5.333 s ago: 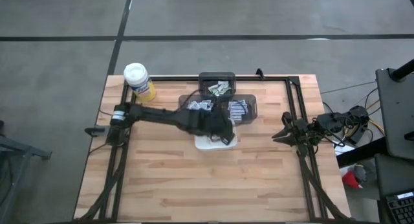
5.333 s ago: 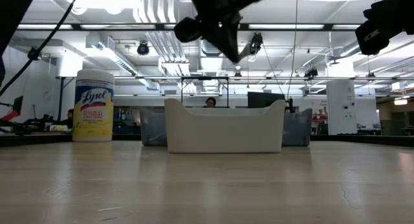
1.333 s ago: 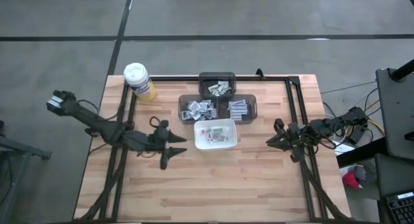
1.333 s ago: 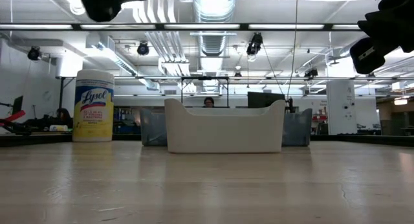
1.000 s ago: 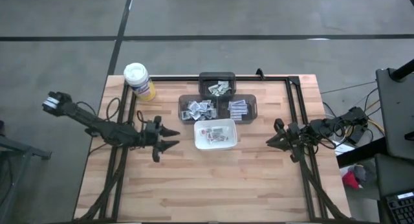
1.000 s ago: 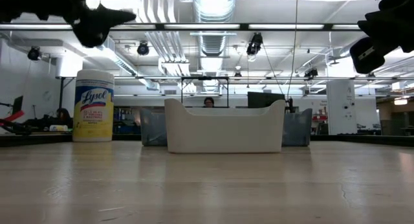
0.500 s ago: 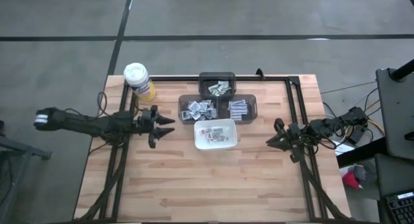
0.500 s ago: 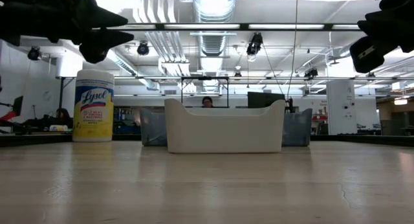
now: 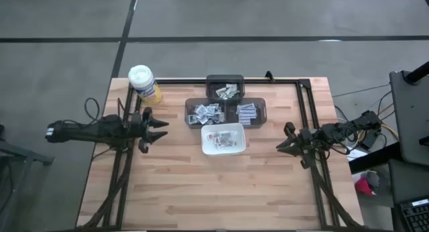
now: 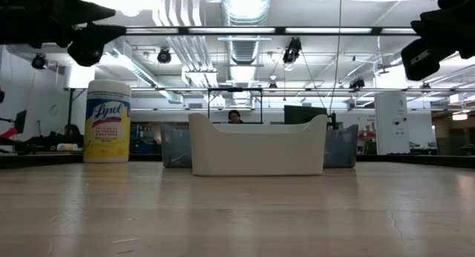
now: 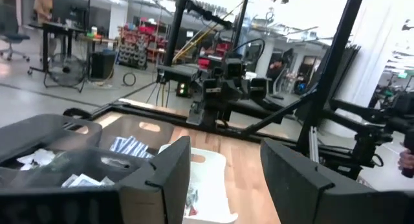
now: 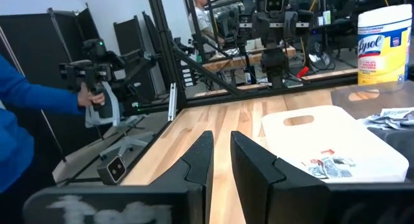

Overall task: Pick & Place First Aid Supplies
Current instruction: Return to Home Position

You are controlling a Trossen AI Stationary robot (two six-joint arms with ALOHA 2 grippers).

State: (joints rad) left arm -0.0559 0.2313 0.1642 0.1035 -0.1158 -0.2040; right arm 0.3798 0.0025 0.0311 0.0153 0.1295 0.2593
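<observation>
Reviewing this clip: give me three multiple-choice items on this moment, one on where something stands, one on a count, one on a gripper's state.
1. Where on the table does the yellow canister stand?
A. In its middle.
B. At a corner on the left arm's side.
C. At the edge by the right arm.

2. How many dark bins sit by the white dish?
A. One.
B. Three.
C. Five.

3. The left gripper: how do its jaws stand?
A. Shut on a packet.
B. Shut on the canister's lid.
C. Open, holding nothing.

Key:
1 B: the high view shows the canister at a corner, far from the right gripper at the opposite side.
2 B: three bins cluster on one side of the dish.
3 C: the left wrist view shows the jaws wide apart with nothing between them.
</observation>
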